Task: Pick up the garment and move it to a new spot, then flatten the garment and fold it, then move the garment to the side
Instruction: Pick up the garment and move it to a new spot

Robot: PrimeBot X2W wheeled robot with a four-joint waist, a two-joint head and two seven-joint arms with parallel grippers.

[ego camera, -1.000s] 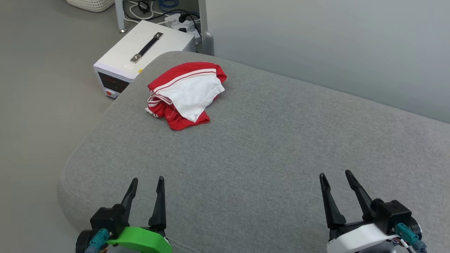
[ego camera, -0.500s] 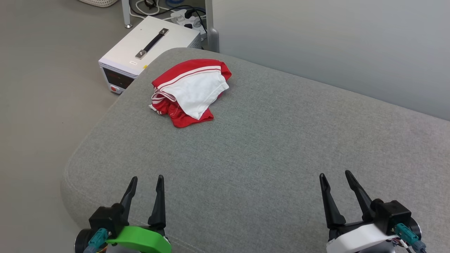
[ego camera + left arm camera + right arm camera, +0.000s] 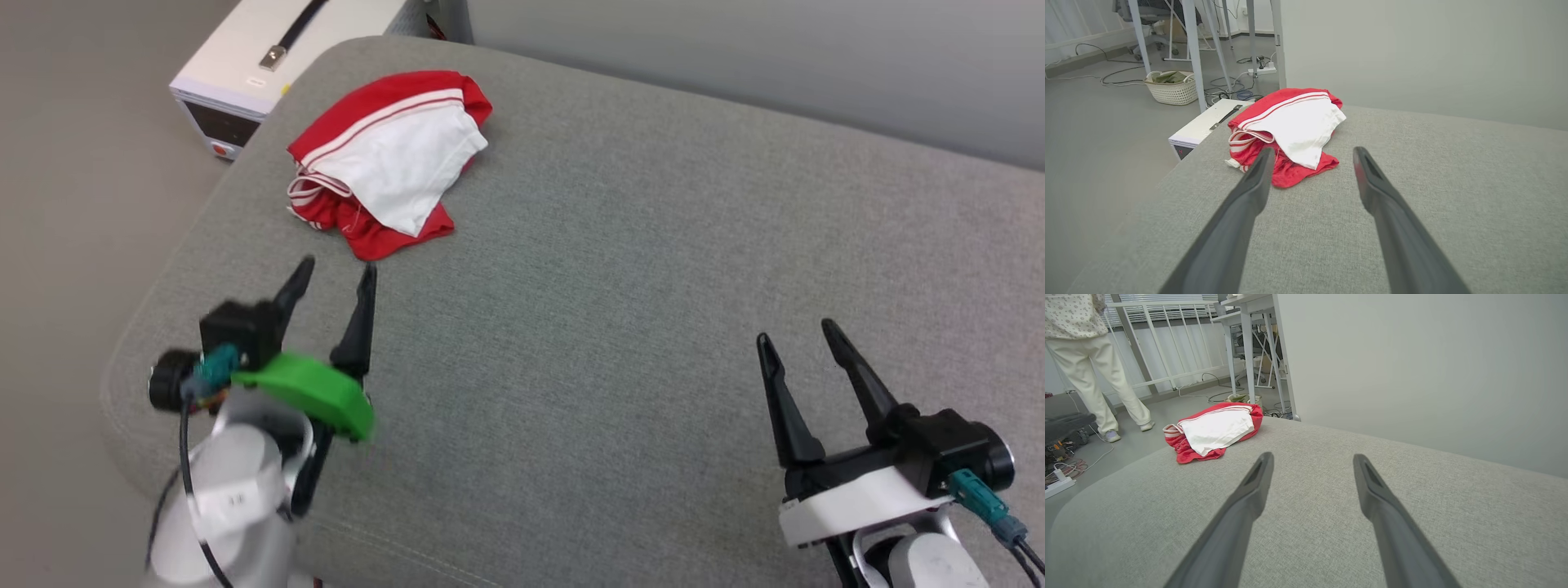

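Left arm's def the thing that moved: vs a sec ago the left end effector [image 3: 339,265] has pushed fwd over the grey cushion [image 3: 612,286] and now sits near the garment [image 3: 384,159], pointing at it but not touching. Right end effector [image 3: 793,330] crept up a bit too, but it's well apart from the shirt, over on the right side. Whole head view shifted as well, so that's the cam; the shirt looks like the same heap in the same corner. Both end effectors are spread wide w/ nothing in either. Garment's a crumpled red n white bundle, white sleeve on top, striped trim showing, by the far left corner of the cushion, close to the edge. Progress-wise imo basically zero: no pickup yet, so moving, flattening, folding and setting it aside are all still left. Other stuff: white box [image 3: 245,61] w/ a black handle on the floor [image 3: 1098,134] just beside that corner, a woven basket [image 3: 1172,87] and cables [image 3: 1224,87] further back by some table legs [image 3: 1194,53], a wall [image 3: 1412,53] behind the cushion, and a person [image 3: 1086,355] standing off to the side. Just bare cushion btwn the left end effector and the shirt. Only worry: it's so near the edge it could get nudged off.
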